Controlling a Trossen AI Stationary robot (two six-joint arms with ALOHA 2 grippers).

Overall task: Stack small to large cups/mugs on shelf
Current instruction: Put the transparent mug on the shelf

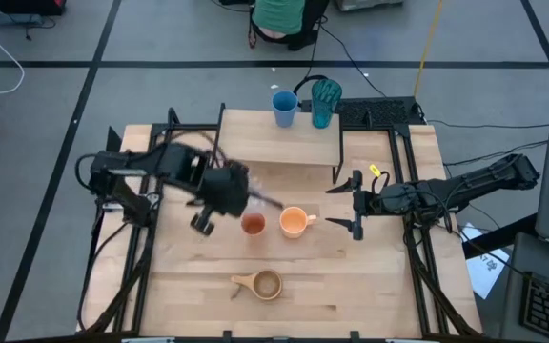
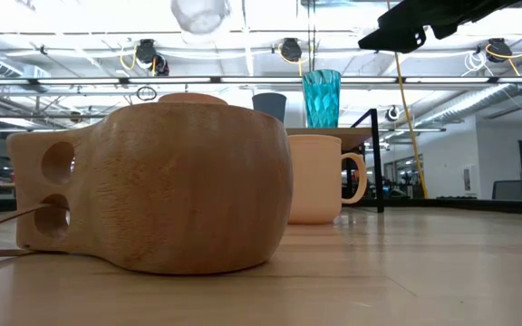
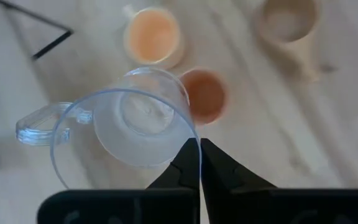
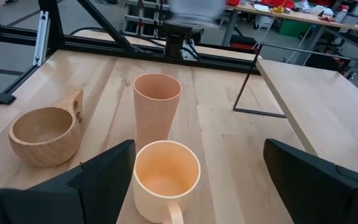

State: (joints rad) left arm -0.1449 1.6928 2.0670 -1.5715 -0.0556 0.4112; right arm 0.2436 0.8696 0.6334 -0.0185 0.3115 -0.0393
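My left gripper (image 3: 199, 149) is shut on a clear glass (image 3: 135, 124) with a side handle, held up above the middle of the table; the low view shows the glass (image 2: 199, 14) high over the other cups. Below it stand an orange-brown tumbler (image 1: 253, 224) and an orange handled mug (image 1: 296, 222), and a tan wooden cup (image 1: 263, 284) sits nearer the front edge. A blue cup (image 1: 284, 107) and a teal tumbler (image 1: 326, 102) stand on the shelf (image 1: 279, 143) at the far side. My right gripper (image 1: 355, 203) waits open, right of the mug. My left gripper pinches the glass's rim wall (image 3: 190, 138) between its two fingers, on the side away from the handle (image 3: 36, 127). The fingers come from above, slanting down. The glass hangs below them, mouth up, lifted clear of the table.
The shelf's thin black legs (image 4: 247, 93) stand between the mug and the right edge. Bare tabletop (image 1: 379, 276) lies right of the wooden cup. A person (image 1: 279, 14) stands beyond the far edge.
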